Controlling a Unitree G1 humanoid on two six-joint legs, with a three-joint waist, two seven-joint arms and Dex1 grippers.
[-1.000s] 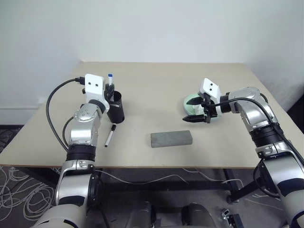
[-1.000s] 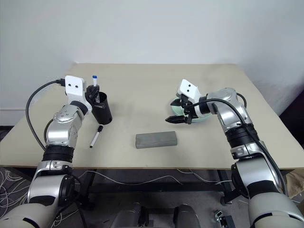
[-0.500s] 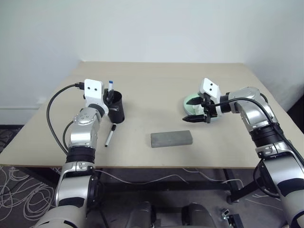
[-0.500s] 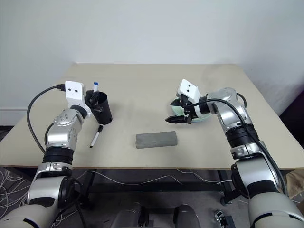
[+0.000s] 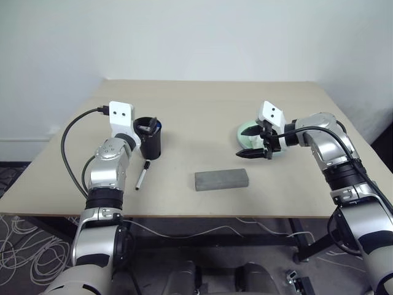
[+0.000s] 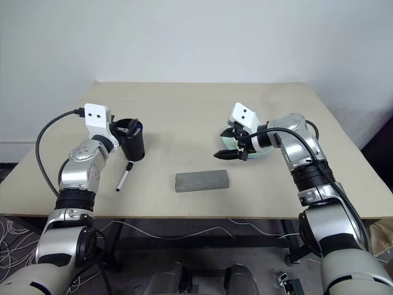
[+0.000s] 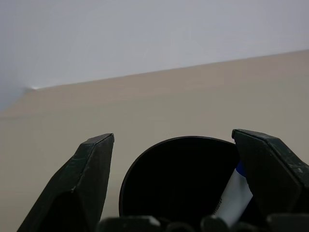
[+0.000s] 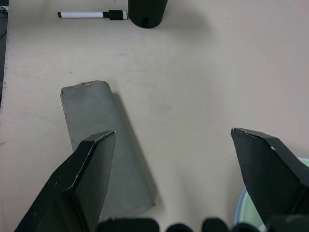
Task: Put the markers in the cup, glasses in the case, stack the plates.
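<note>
The left gripper (image 5: pixel 146 127) stands spread wide at the rim of the black cup (image 5: pixel 149 145), holding nothing; in the left wrist view its 2 fingers (image 7: pixel 84 176) flank the cup's mouth, and the blue-capped marker (image 7: pixel 235 193) leans inside against the wall. A second ago that marker stood pinched upright above the cup; it has since dropped in as the fingers parted. The black-capped marker (image 5: pixel 142 175) lies flat on the table (image 5: pixel 202 104) just in front of the cup, untouched. The right gripper (image 5: pixel 255 152) hangs released and empty beside the stacked plates (image 5: pixel 249 130), light green inside a blue rim, unmoved since before. The grey case (image 5: pixel 221 179) sits closed near the table's front edge, between the arms and well apart from both, with bare tabletop all around it.
</note>
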